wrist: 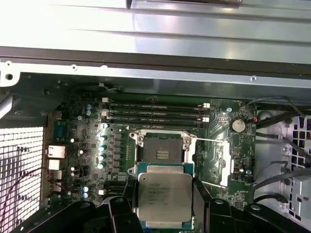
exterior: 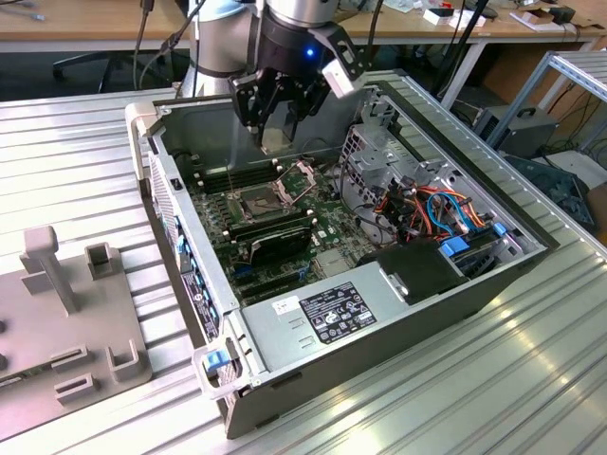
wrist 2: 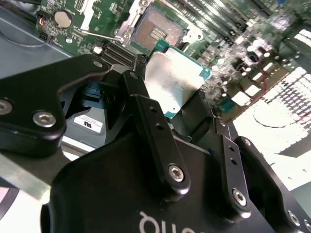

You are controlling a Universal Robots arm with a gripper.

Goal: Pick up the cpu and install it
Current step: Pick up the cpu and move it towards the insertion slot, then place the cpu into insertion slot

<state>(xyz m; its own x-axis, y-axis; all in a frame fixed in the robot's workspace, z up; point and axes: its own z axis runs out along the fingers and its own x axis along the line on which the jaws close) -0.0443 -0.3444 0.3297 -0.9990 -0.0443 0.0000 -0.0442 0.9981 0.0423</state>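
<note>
the open socket (wrist: pixel 164 151) lies bare from above, flanked by its raised load plate (exterior: pixel 302 176) and the memory slots (wrist: pixel 155 112).

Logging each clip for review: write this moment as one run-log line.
tool: shut on cpu | cpu: held over motherboard, not seated | socket: open, empty

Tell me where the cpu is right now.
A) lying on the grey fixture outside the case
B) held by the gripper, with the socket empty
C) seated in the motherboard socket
B: in the first wrist view the gripper is shut on the cpu, and the socket beyond it is open and empty.
</note>
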